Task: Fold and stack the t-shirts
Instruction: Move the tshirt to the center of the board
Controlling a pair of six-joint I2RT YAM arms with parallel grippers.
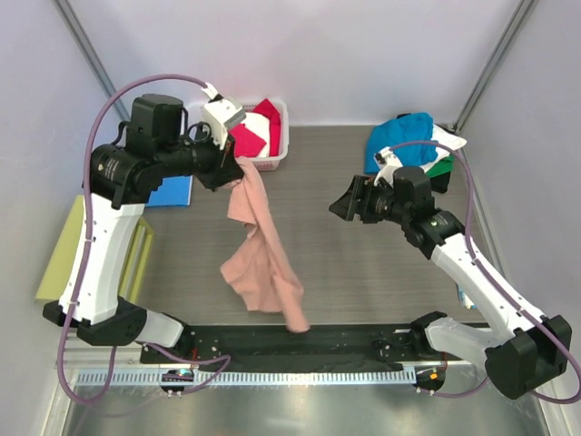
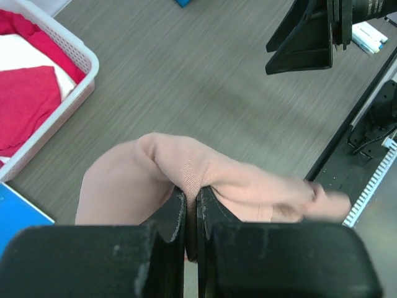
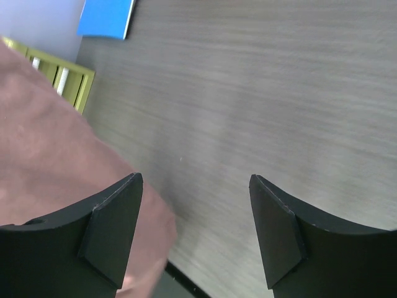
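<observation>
**Clamped in the left gripper (image 2: 191, 205): the dusty-pink t-shirt (image 1: 263, 254)**

The jaws pinch a fold of cloth. The shirt hangs over the table (image 1: 363, 263), its lower end reaching the front rail (image 1: 363, 343). The right gripper (image 3: 193, 186) stands nearby, jaws apart and empty.

The dusty-pink tee (image 1: 263, 259) was a soft salmon all over, no other shade showing. The table (image 1: 363, 272) was grey with a fine wood grain. The basket (image 1: 283, 136) was white, with a magenta tee (image 1: 247, 141) glowing inside. Over on the right were a teal-blue tee (image 1: 404, 136) and a green tee (image 1: 442, 166). At the left were a bright blue folder (image 1: 171, 193) and a yellow-green box (image 1: 56, 259).
</observation>
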